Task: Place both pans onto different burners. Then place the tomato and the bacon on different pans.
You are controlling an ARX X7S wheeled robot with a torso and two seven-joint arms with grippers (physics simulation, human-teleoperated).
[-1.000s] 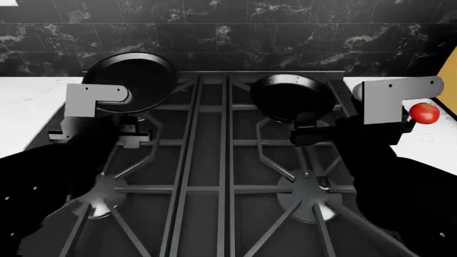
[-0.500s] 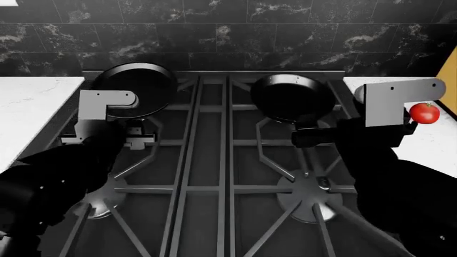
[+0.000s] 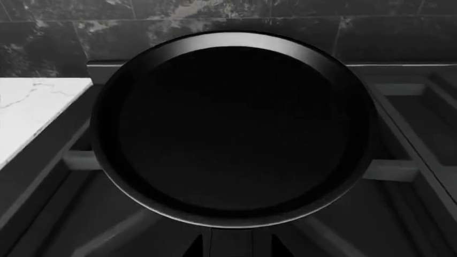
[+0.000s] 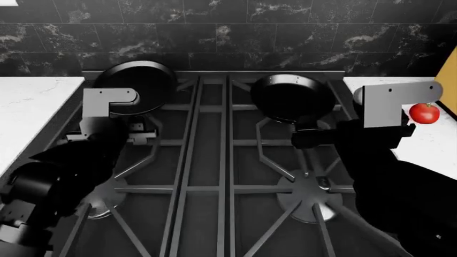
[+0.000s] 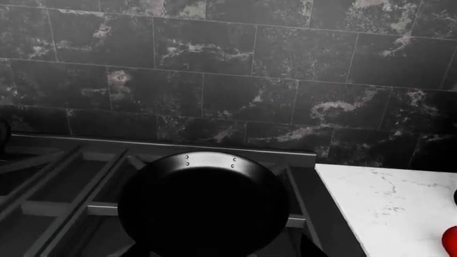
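Flat pan (image 4: 136,85) still held up over range's (image 4: 227,160) back-left burner; deep pan (image 4: 290,97) back-right; tomato (image 4: 426,113) next. Right jaws' state: cannot tell.

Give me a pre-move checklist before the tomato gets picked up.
1. Flat pan over the rear left burner grate: ok.
2. Deeper pan over the rear right grate: ok.
3. Pans on different burners: not ok, flat pan still held up.
4. Tomato in view on the white counter, right of the range: ok.
5. Bacon located: not ok, not in any view.
6. Left gripper and right gripper released from the handles: not ok, left still holds the flat pan.
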